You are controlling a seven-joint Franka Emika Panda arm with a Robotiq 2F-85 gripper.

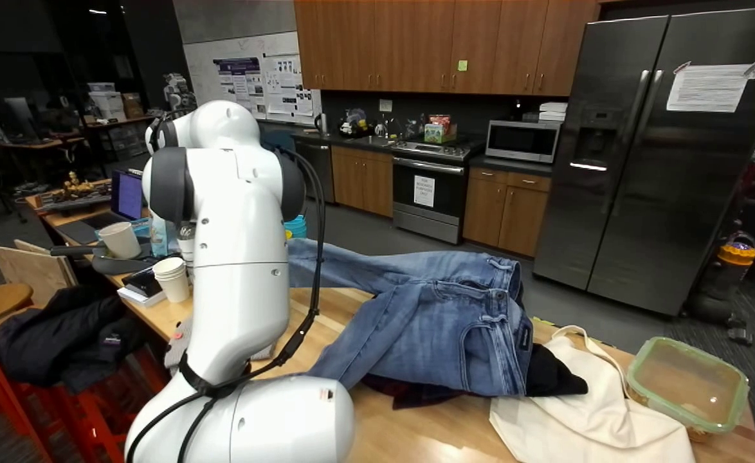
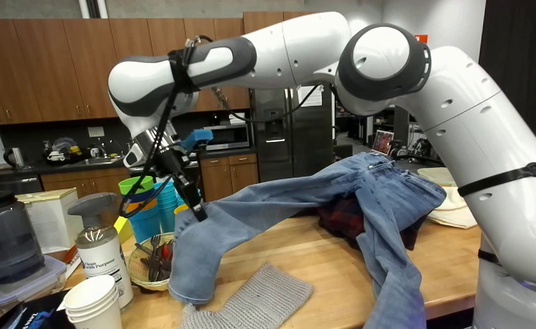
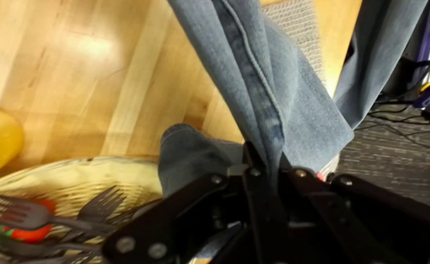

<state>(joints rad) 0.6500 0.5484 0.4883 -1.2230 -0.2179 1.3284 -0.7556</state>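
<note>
Has gripper [image 3: 267, 153] clamped on leg [image 2: 249, 219] of blue jeans [image 1: 416, 315] | runs lengthwise from grip to waistband [image 1: 498, 308] | droops below grip to hem [image 2: 193, 296] (just beside cutlery basket [image 3: 101, 165])

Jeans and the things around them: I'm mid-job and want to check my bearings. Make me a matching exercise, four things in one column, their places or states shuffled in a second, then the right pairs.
Column one
1. Jeans
2. Woven basket
3. Knitted cloth
4. Cream bag

Column two
A. Contains dark forks
B. Beside the green-rimmed container
C. One leg pinched in the tool
D. Grey, lying on the table

Right pairs: 1-C, 2-A, 3-D, 4-B
</note>
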